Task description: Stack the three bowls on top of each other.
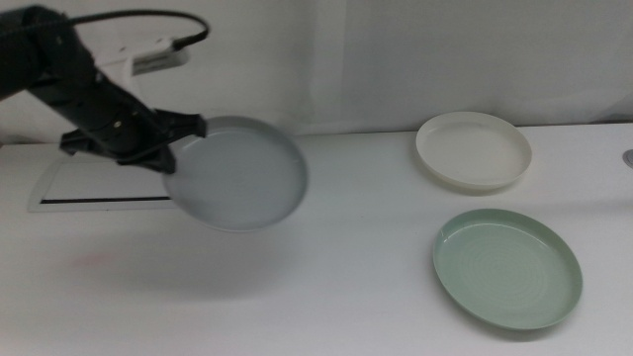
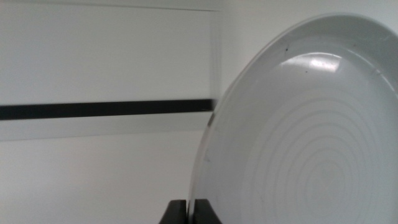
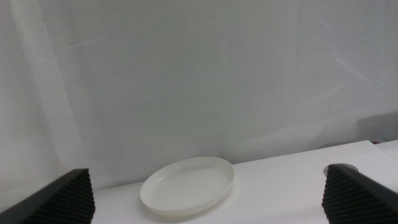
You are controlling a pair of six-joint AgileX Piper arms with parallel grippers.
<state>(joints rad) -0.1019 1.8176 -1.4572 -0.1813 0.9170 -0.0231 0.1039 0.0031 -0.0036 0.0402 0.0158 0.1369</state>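
Middle view: my left hand (image 1: 188, 132) clamps the grey bowl (image 1: 237, 173) by its rim, tilted above the tabletop (image 1: 326, 297); the green bowl (image 1: 506, 267) lies far right; my right hand (image 3: 205, 199) waits, spread wide.

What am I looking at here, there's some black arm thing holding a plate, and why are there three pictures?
It is a two-armed robot at a white table. The middle view looks down from above; the other two come from cameras on each wrist. The left gripper pinches the rim of the grey bowl, carried in the air above the table. The mint green bowl and the cream-white bowl lie apart on the table. The right gripper waits with jaws open, facing the cream-white bowl.
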